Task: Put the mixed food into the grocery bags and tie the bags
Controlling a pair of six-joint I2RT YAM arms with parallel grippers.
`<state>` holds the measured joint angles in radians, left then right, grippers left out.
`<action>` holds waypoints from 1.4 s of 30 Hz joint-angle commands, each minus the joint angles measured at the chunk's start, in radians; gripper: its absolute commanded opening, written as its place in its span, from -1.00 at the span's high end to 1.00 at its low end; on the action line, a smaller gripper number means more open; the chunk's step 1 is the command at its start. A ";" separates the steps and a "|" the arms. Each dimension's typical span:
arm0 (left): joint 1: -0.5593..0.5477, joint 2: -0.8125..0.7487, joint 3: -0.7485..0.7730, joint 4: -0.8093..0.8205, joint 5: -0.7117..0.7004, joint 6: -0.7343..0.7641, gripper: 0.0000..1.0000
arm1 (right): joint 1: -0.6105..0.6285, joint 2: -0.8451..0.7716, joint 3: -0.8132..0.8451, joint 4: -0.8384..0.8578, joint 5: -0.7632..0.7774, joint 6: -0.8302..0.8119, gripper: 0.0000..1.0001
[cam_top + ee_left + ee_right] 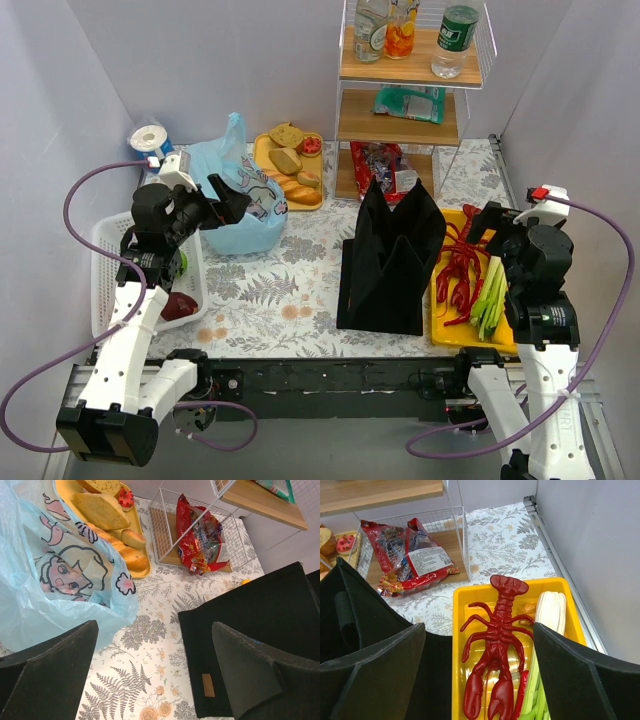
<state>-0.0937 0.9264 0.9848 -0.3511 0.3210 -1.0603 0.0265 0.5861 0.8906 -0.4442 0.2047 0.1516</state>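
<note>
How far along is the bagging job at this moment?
Done: nothing visibly packed. Bread sits on its tray, the snack packet on the shelf, bottles up top, stalks in the yellow tray. In hand: nothing; the left end effector, by the blue bag, and the right end effector, over that tray, are open. Left: all packing and tying both bags, black bag included.

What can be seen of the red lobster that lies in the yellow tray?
The lobster is glossy red and looks like a plastic toy. It lies flat, lengthwise in the yellow tray, its fan tail toward the far end and its two big claws toward the near end. Thin legs spread out on both sides. Pale green stalks lie close beside it, on the wall side; whether they touch it is unclear. Nothing holds it.
</note>
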 commanded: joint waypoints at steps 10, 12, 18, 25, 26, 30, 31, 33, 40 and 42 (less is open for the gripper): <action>0.003 -0.029 0.011 0.026 -0.039 -0.003 -0.96 | 0.003 0.007 0.079 -0.002 -0.036 -0.023 -0.88; 0.003 -0.029 0.006 0.040 -0.008 0.009 -0.96 | 0.003 0.006 0.085 -0.010 -0.036 -0.030 -0.88; -0.176 0.063 0.066 0.171 -0.028 -0.086 -0.96 | 0.003 0.033 0.096 0.007 -0.181 -0.017 -0.80; -0.666 0.406 0.343 0.178 -0.254 -0.059 -0.96 | 0.004 0.119 0.169 -0.036 -0.361 -0.003 -0.75; -0.676 0.458 0.362 0.178 -0.249 -0.066 -0.96 | 0.004 0.129 0.175 -0.039 -0.372 0.011 -0.75; -0.695 0.564 0.442 0.147 -0.238 -0.061 -0.96 | 0.006 0.158 0.220 -0.047 -0.448 0.034 -0.75; -0.698 0.577 0.459 0.137 -0.238 -0.061 -0.96 | 0.006 0.165 0.226 -0.051 -0.474 0.034 -0.75; -0.699 0.607 0.468 0.112 -0.231 -0.056 -0.96 | 0.006 0.191 0.237 -0.068 -0.493 0.032 -0.73; -0.702 0.632 0.457 0.055 -0.174 -0.052 -0.96 | 0.030 0.254 0.208 -0.100 -0.539 0.034 -0.64; -0.702 0.637 0.451 0.057 -0.122 -0.056 -0.96 | 0.070 0.267 0.199 -0.109 -0.507 0.029 -0.62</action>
<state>-0.7906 1.5764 1.4151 -0.2504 0.1253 -1.1217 0.0425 0.8314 1.0901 -0.5350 -0.2916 0.1810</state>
